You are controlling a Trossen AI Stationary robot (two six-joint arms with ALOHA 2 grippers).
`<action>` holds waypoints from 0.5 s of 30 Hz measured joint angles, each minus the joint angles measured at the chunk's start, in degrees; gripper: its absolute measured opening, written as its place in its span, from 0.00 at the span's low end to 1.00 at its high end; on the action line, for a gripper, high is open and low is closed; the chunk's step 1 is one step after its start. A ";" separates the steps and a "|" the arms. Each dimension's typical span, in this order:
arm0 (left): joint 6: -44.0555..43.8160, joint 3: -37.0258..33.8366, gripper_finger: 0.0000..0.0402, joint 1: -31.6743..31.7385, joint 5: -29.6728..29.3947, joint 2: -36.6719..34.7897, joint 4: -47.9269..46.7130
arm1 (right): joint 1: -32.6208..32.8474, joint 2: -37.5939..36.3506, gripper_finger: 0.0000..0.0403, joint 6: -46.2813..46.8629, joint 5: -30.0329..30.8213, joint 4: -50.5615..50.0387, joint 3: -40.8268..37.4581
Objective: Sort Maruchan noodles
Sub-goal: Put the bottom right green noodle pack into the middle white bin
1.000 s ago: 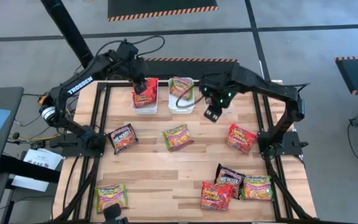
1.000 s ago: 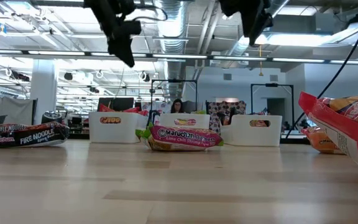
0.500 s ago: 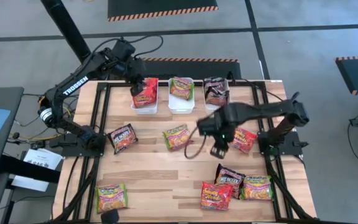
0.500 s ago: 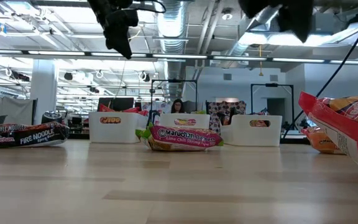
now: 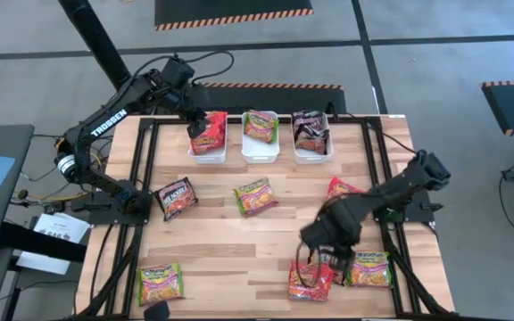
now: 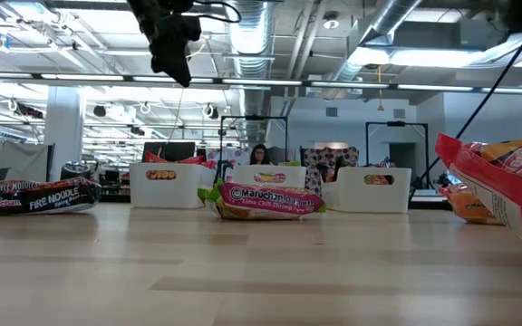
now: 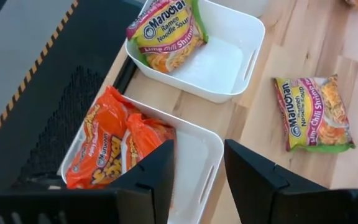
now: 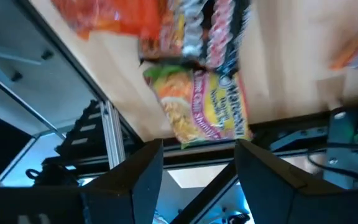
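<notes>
Pale wooden planks make up the table (image 5: 230,241), framed by black rails, and across it lie the Maruchan noodles: flat, crinkly plastic packets in red-orange, green-yellow and black. Three white bins (image 5: 259,150) stand in a row at the far edge; the left one holds red-orange packets (image 5: 208,132), the middle a green-yellow packet (image 5: 261,125), the right a black packet (image 5: 310,130). Loose on the table are a black packet (image 5: 176,197) on the left, a green-yellow one (image 5: 255,195) mid-table, another green-yellow (image 5: 160,283) at the near left corner, a red-orange one (image 5: 339,187) to the right, and a cluster at the near right: red-orange (image 5: 307,283), green-yellow (image 5: 369,269), with a black packet between them mostly hidden by the arm.

The right pincer (image 5: 321,239) hangs over that cluster; its fingers stand apart with nothing between them, as its own wrist view shows, though that view is smeared and the packets under it are hard to separate. The left pincer (image 7: 196,169) hovers over the left bin, fingers apart and empty, which only its wrist view makes plain. That view also shows the orange packets lying against one end of the bin. The low view alone reads the lettering on the packet (image 6: 265,200) side-on.
</notes>
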 joint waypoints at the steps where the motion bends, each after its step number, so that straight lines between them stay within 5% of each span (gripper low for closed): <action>1: -0.07 0.00 0.31 0.00 0.39 0.00 -0.11 | 1.22 0.00 0.56 1.10 -0.01 0.12 -0.25; 15: -6.61 0.00 0.31 -1.97 7.40 0.00 -3.13 | 16.04 0.02 0.57 8.61 -1.55 14.45 -12.50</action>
